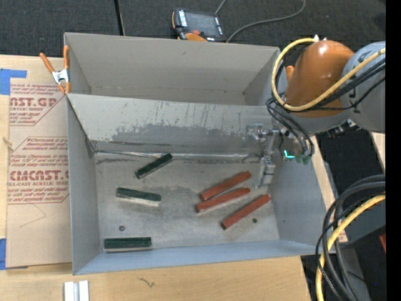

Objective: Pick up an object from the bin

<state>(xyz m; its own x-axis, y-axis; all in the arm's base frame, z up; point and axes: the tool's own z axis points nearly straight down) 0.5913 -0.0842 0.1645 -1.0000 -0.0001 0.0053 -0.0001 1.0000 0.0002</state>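
- Grey metal is framing the whole scene for you: the grey metal bin (163, 68) is holding six loose bars on its scuffed floor.
- You are looking at the gripper (267, 177) hanging low at the bin's right side, under the arm's orange cover (316, 74) and yellow cables (283, 61). Its tip is reading as one thin pale shape against the wall, so you cannot tell whether it is open or closed.
- The wrist is masking part of the bin's right wall and rim.
- Nearest to it is the top reddish-brown flat bar (225, 185), lying right of centre on the floor. Its right end is sitting just beside the gripper tip, on the tip's left. Whether the two are touching is too fine for you to make out.
- That bar's long axis is running from lower left to upper right at a shallow tilt, the higher end pointing toward the gripper.
- The middle reddish-brown bar (222, 199) is lying just below it and almost parallel, and the lowest reddish-brown bar (245, 211) is slanting a little more steeply, its right end sitting below the gripper.
- Well apart on the left, you are seeing a tilted dark green bar (153, 165), a dark green bar with a pale edge (138, 196) and a dark green bar by the front wall (128, 243).
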